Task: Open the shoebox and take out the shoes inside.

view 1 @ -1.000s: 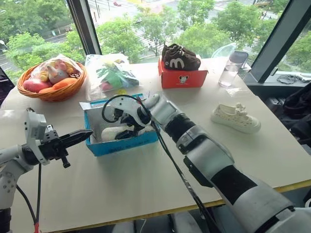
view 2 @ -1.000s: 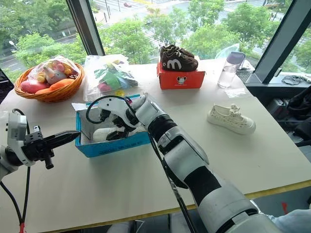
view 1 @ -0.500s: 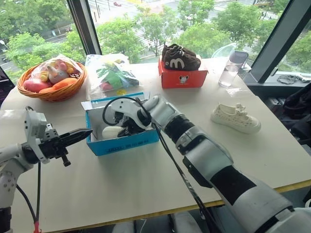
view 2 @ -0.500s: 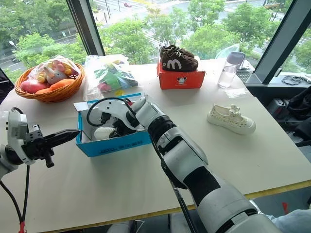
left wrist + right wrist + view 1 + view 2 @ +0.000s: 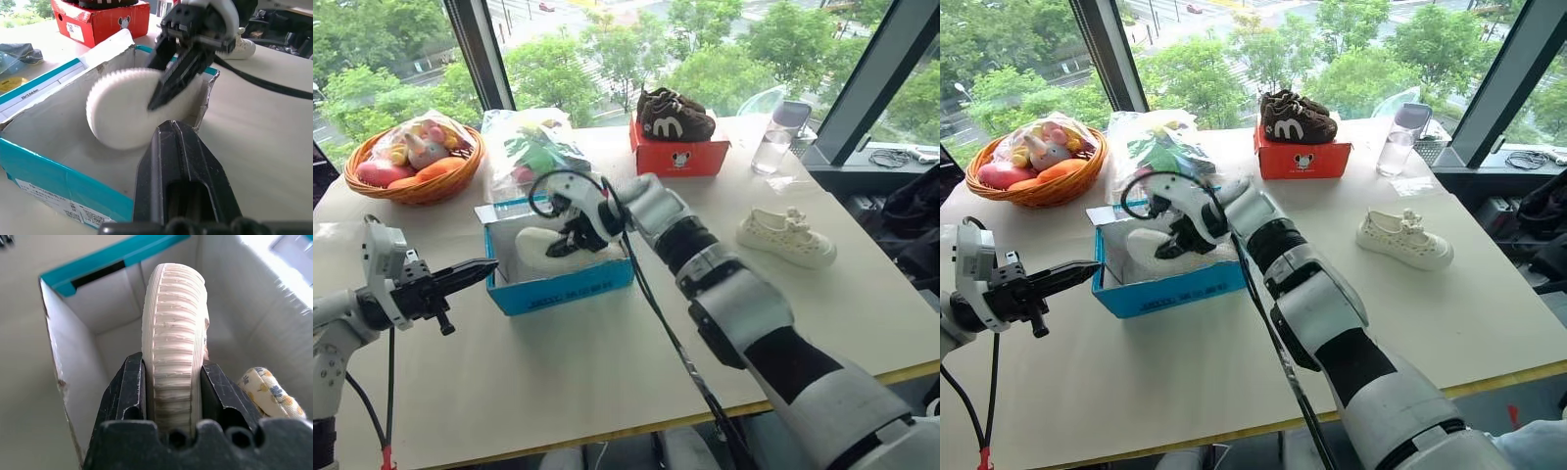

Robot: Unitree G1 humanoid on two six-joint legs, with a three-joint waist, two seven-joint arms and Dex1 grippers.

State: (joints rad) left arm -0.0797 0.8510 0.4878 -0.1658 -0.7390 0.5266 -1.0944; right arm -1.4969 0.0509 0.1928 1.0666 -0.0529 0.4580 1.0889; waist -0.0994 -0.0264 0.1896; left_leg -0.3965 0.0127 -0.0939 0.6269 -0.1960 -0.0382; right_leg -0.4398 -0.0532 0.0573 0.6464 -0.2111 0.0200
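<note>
shoebox (image 5: 563, 289) lettering too small, lid hidden

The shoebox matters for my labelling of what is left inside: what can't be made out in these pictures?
- Shoebox floor: in the eye views, hidden by the front wall and by the shoe clamped in the right gripper.
- Flowered cloth in the box: right wrist view, cut off by the edge; cannot tell what it is.
- Label print: left wrist view, too small to read.
- Left gripper: shut, beside the box; contact cannot be judged.

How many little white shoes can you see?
2. One shoe is pinched in the right gripper over the open blue shoebox; the other shoe lies on the table.
</note>
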